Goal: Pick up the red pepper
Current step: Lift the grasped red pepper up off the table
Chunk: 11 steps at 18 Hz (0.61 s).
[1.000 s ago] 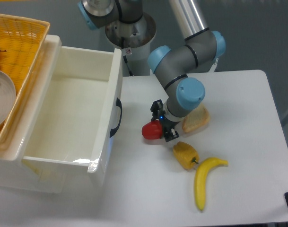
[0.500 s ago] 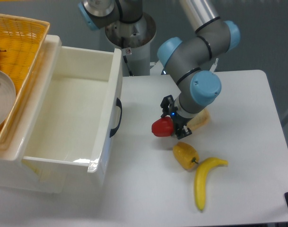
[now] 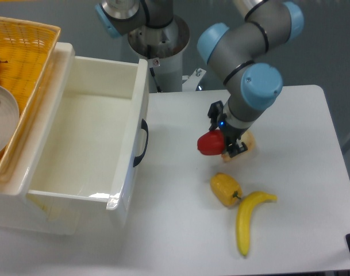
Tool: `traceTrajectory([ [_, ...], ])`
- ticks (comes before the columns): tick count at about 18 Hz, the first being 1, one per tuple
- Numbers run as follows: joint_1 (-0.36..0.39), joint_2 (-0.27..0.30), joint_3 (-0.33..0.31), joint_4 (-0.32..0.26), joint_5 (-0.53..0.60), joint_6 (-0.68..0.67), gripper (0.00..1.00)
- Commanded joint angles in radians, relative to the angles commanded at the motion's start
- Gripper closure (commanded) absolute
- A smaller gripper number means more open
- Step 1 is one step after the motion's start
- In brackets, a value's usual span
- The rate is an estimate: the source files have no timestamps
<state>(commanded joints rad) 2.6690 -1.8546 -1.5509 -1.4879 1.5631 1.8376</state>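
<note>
The red pepper (image 3: 208,144) is small and glossy red. It hangs in my gripper (image 3: 219,140), whose black fingers are shut on it, and it is lifted clear of the white table (image 3: 180,207). The gripper sits above the table's middle, right of the white bin. The pepper's stem is hidden by the fingers. The arm's grey and blue wrist (image 3: 252,92) rises behind it.
A yellow pepper (image 3: 225,188) and a banana (image 3: 248,218) lie on the table below the gripper. A piece of bread (image 3: 246,142) is mostly hidden behind the gripper. A large white bin (image 3: 83,144) with a dark handle stands at left, a wicker basket (image 3: 19,57) beside it.
The gripper has risen and moved to the upper right with the red pepper in it, off the table and away from the bin.
</note>
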Motion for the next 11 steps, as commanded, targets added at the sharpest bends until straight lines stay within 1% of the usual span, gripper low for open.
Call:
traceTrajectory([
  [2, 0.003, 0.003, 0.0, 0.0, 0.0, 0.002, 0.55],
  [5, 0.012, 0.032, -0.003, -0.002, 0.0, 0.002, 0.55],
  [11, 0.017, 0.035, -0.011, 0.0, 0.0, 0.002, 0.55],
])
